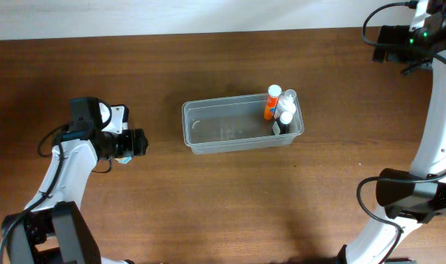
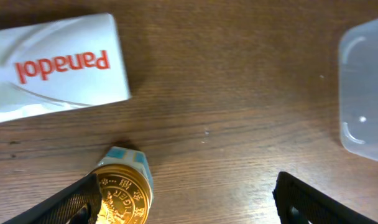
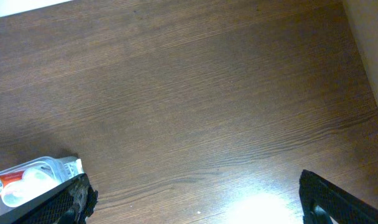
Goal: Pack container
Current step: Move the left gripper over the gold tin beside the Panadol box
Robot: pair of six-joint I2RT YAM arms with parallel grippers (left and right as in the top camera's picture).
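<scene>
The clear plastic container [image 1: 208, 128] stands at the table's middle. An orange bottle [image 1: 271, 103] and white bottles [image 1: 286, 114] stand at its right end. My left gripper [image 1: 140, 141] is open to the left of the container. In the left wrist view the left gripper [image 2: 189, 205] is low over a small gold-lidded jar [image 2: 124, 193], which sits just inside its left finger. A white Panadol box [image 2: 52, 68] lies beyond the jar. The container's corner [image 2: 366, 93] shows at the right. My right gripper [image 3: 195, 205] is open and empty above bare table.
The Panadol box [image 1: 117, 116] lies beside the left arm's wrist. The right gripper [image 1: 381, 37] is at the far right back corner. The container's end with bottles [image 3: 27, 177] shows at the right wrist view's lower left. A pale wall runs along the table's back edge.
</scene>
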